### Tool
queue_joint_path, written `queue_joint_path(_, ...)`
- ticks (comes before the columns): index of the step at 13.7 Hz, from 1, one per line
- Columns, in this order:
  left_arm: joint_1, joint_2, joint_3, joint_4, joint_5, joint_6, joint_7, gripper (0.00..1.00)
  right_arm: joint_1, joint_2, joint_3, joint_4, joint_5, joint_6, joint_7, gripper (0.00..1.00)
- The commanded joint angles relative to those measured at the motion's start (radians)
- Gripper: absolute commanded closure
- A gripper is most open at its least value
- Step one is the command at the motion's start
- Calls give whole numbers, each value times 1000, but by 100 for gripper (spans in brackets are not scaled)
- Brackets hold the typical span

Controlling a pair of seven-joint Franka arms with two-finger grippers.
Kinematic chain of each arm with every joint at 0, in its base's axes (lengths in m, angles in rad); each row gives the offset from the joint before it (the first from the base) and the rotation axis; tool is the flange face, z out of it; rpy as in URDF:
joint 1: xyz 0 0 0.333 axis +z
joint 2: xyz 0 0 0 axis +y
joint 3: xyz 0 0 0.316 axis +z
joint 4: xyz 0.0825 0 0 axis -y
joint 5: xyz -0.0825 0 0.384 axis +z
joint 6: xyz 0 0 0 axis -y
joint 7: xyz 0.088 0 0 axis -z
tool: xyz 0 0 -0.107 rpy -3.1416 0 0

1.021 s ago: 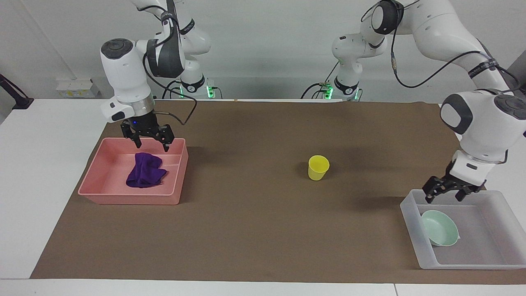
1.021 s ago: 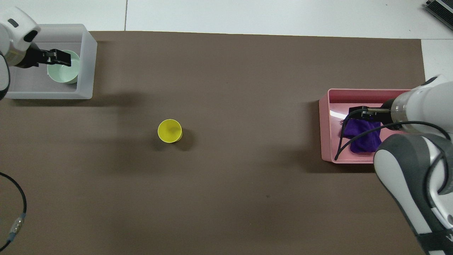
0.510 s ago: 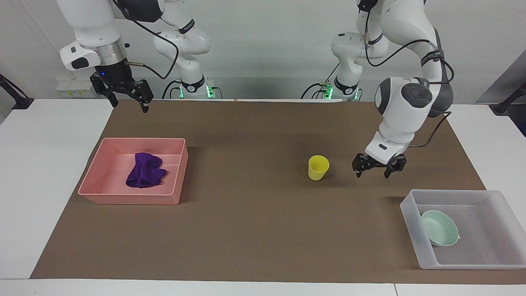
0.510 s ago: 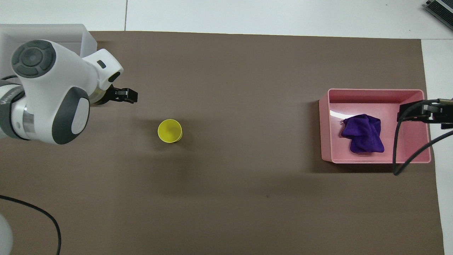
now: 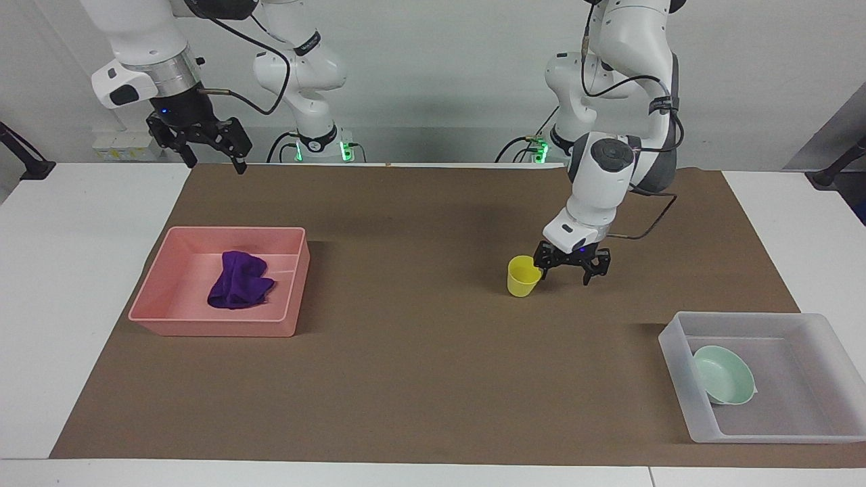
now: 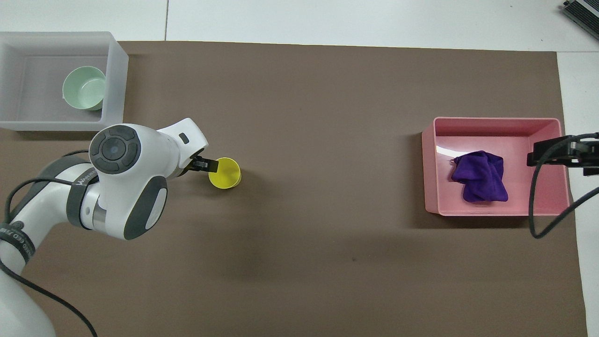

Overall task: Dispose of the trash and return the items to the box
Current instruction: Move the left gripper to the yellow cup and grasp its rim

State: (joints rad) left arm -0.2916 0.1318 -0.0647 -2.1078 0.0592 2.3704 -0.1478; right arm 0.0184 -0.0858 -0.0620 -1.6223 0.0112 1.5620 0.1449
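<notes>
Clock face laid flat on the table, twelve o'clock pointing away from the robots; at three o'clock, a pink tray holding the purple cloth, bunched, toward the tray's eight o'clock; raised high over that end, the right tool, fingers spread wide, gripping nothing; toward nine o'clock of the middle, the yellow cup, upright on a brown mat; low at the cup's nine o'clock side, the left tool, fingers spread apart, one fingertip at the rim, contact unclear, cup not enclosed; farthest, at ten o'clock, the frosted box, with the mint-green bowl inside, near its three o'clock wall.
</notes>
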Motion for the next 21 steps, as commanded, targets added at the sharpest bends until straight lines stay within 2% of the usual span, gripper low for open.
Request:
queue_joint_path(1, -30, -44, 16, -46, 8, 20, -42, 0, -9, -23, -4, -24, 13, -11, -37, 0)
queue_joint_path(5, -49, -43, 16, -44, 8, 33, -81, 0, 0, -29, 2, -30, -13, -19, -59, 0)
queue_joint_path(8, -81, -25, 16, -75, 8, 102, -150, 0, -2, -37, 7, -48, -10, -14, -35, 0)
queue_joint_path(9, -83, -21, 16, -99, 8, 143, -163, 8, -2, -40, 7, -50, -8, -16, -36, 0)
queue_joint_path(10, -84, -21, 14, -122, 8, 180, -185, 32, -5, -40, 7, -50, -5, -17, -39, 0)
queue_joint_path(11, -89, -21, 16, -129, 8, 191, -212, 67, -8, -40, 7, -48, -2, -22, -41, 0)
queue_joint_path(12, -89, -21, 16, -126, 8, 190, -246, 90, -8, -42, 7, -48, -2, -22, -41, 0)
queue_joint_path(13, -89, -21, 17, -124, 8, 188, -272, 100, -8, -43, 7, -47, 0, -22, -41, 0)
queue_joint_path(18, -72, -15, 22, -61, 8, 174, -266, 100, -8, -43, 7, -47, 0, -22, -41, 0)
queue_joint_path(21, -2, -6, 22, 50, 11, 104, -254, 100, -8, -43, 7, -47, 0, -22, -41, 0)
